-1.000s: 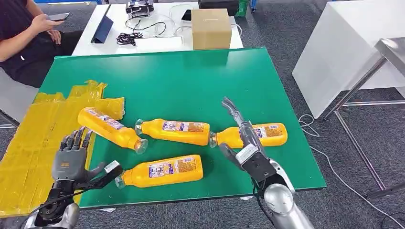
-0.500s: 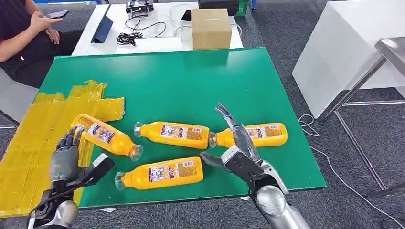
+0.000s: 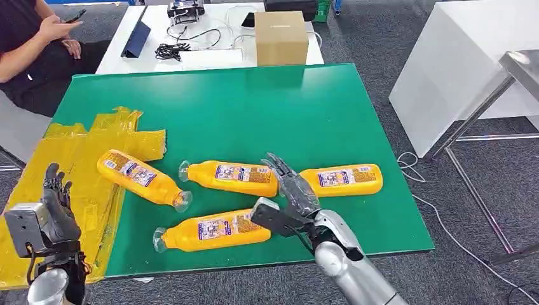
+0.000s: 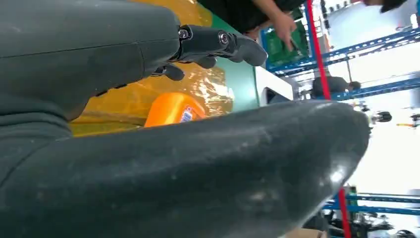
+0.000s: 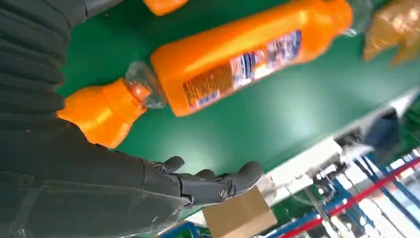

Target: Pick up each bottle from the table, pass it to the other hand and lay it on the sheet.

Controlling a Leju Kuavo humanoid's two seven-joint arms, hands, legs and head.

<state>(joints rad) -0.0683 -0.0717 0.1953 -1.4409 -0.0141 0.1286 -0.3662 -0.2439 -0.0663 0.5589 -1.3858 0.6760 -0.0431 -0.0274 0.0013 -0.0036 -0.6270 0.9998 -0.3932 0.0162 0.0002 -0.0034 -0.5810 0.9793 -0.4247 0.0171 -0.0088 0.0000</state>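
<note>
Covering most of the head view, the green counter (image 3: 254, 108) carries a crumpled yellow sheet (image 3: 57, 171) along its left side and four orange bottles lying flat. Beyond it stands a white desk (image 3: 210, 58) with a cardboard box (image 3: 281, 37), cables and a dark tablet, and a seated person (image 3: 28, 47) holds a phone at the far left.

The bottle at the sheet (image 3: 138, 178) lies slanted, its base end over the sheet's edge and its clear cap pointing toward the middle of the counter. The middle bottle (image 3: 230, 177) lies nearly level, cap to the left. The right bottle (image 3: 346, 178) lies in line with it, its neck hidden behind the right robot hand. The near bottle (image 3: 213, 230) lies close to the front edge, cap to the left.

The right robot hand (image 3: 286, 197) hangs over the gap between the middle and right bottles, fingers stretched forward and apart, wrist camera out to the side above the near bottle's base, holding nothing. The right wrist view shows its fingers (image 5: 218, 184) clear of the counter, with a bottle (image 5: 247, 54) beyond them.

The left robot hand (image 3: 54, 203) is raised over the sheet's near corner, fingers upright and spread, holding nothing.
</note>
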